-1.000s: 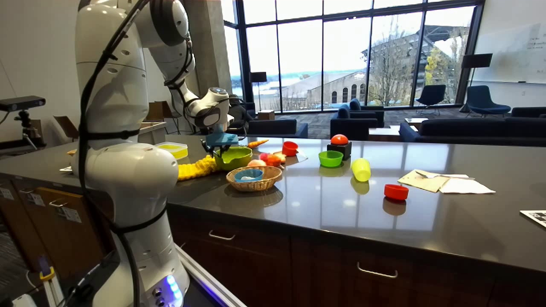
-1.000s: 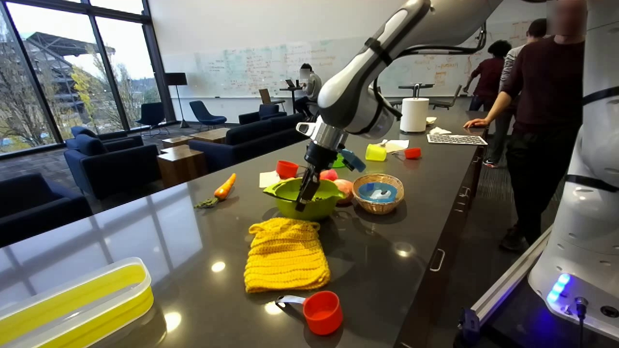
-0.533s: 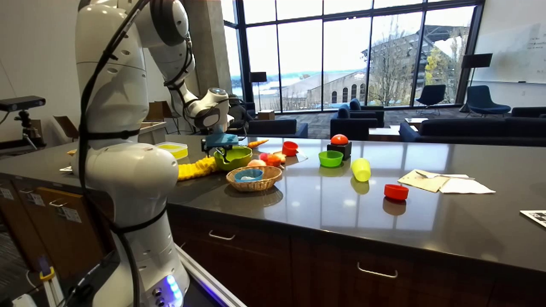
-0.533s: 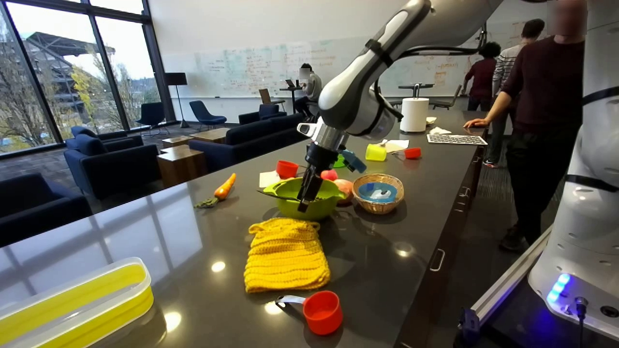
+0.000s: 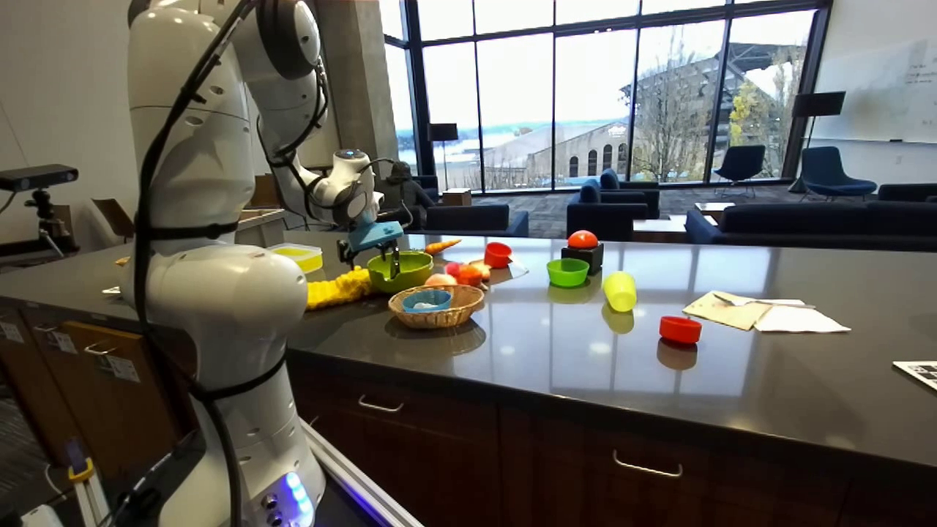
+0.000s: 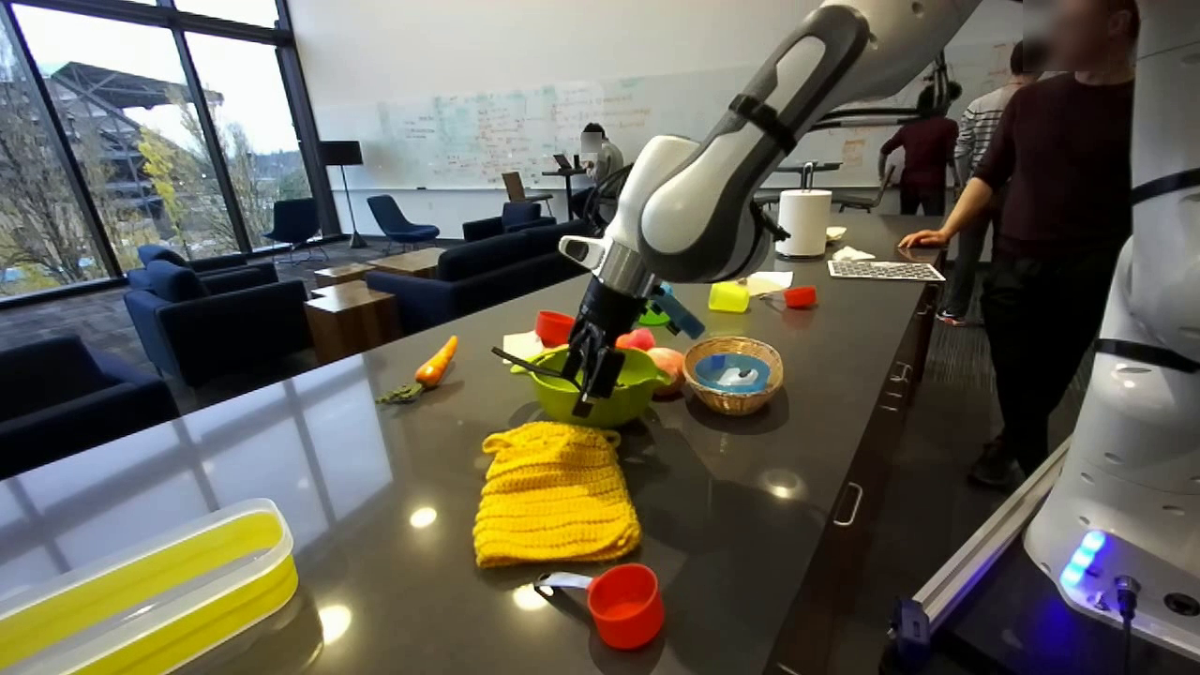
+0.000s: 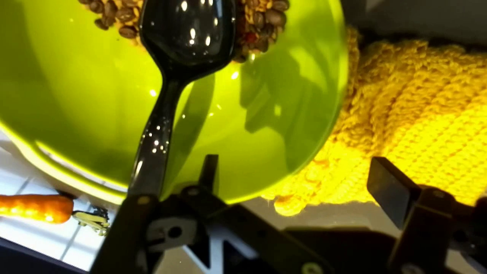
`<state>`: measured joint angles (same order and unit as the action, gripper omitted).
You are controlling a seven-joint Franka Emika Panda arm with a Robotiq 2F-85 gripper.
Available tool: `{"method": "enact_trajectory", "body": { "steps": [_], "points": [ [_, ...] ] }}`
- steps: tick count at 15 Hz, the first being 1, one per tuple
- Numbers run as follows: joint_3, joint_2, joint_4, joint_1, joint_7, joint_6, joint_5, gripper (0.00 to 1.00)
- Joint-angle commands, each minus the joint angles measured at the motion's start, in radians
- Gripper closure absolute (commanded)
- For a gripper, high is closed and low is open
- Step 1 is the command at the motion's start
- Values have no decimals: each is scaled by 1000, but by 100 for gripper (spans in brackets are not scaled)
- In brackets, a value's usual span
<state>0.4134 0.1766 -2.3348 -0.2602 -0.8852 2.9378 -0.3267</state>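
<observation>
Resting in green bowl (image 7: 87,95), black spoon (image 7: 173,85), beside spread hand (image 7: 298,175)

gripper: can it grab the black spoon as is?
Probably not quite: the gripper is open, but the spoon's handle lies outside its fingers, not between them; a sideways shift looks needed.

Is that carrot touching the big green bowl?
Apart. An exterior view shows it: the carrot lies off to one side of the big green bowl, with counter visible between them.

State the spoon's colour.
The spoon is glossy black, showing best in the wrist view.
</observation>
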Motion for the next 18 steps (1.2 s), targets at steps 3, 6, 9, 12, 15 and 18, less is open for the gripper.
{"method": "enact_trajectory", "body": {
  "steps": [3, 6, 9, 12, 15, 18],
  "points": [
    [-168, -26, -22, -116, 264, 75, 429, 0],
    [-254, -24, 13, -168, 391, 62, 575, 0],
    [-285, -18, 45, -189, 467, 59, 622, 0],
    [-295, -6, 78, -197, 504, 50, 626, 0],
    [-302, 1, 101, -201, 526, 44, 626, 0],
    [-311, 6, 118, -202, 545, 44, 627, 0]
  ]
}}
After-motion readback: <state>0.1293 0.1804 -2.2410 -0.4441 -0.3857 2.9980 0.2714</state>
